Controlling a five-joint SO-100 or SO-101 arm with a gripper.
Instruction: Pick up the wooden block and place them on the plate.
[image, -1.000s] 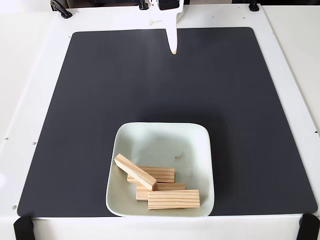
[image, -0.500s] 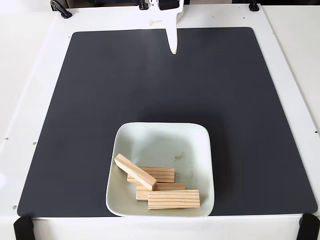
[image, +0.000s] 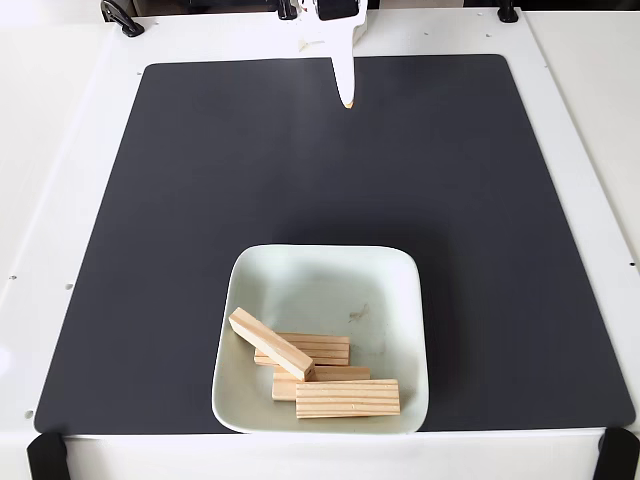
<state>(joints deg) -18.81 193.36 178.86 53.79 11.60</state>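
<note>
White gripper (image: 346, 100) points down at the fixed view's top, open or shut unclear

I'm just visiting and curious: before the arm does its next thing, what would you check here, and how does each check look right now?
1. Wooden blocks on the plate: ok. Four lie in its near half: the angled top block, the block under it, the middle block and the front block.
2. Blocks left on the dark mat: ok, none seen.
3. Pile steady: cannot tell; the top block leans across another.
4. Hand away from the plate: ok, it sits at the mat's far edge.
5. Hand empty: ok, nothing hangs from its tip.
6. Hand open or shut: cannot tell.
</note>
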